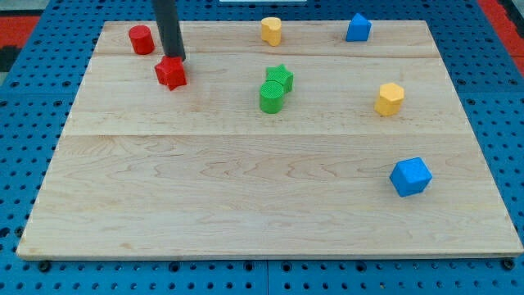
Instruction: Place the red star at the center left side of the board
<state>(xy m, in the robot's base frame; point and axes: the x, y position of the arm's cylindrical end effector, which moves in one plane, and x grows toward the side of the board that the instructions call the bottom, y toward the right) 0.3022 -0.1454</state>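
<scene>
The red star [171, 73] lies on the wooden board [246, 180] at the upper left. My tip [176, 59] comes down from the view's top and stands right at the star's upper edge, touching or nearly touching it. A red cylinder [141, 39] stands up and to the left of the star, close to the rod.
A green star [280, 78] and a green cylinder [272, 97] sit together near the board's upper middle. A yellow block [271, 30] and a blue block [358, 28] lie at the top. A yellow hexagon [390, 98] is at the right. A blue cube [409, 176] is at the lower right.
</scene>
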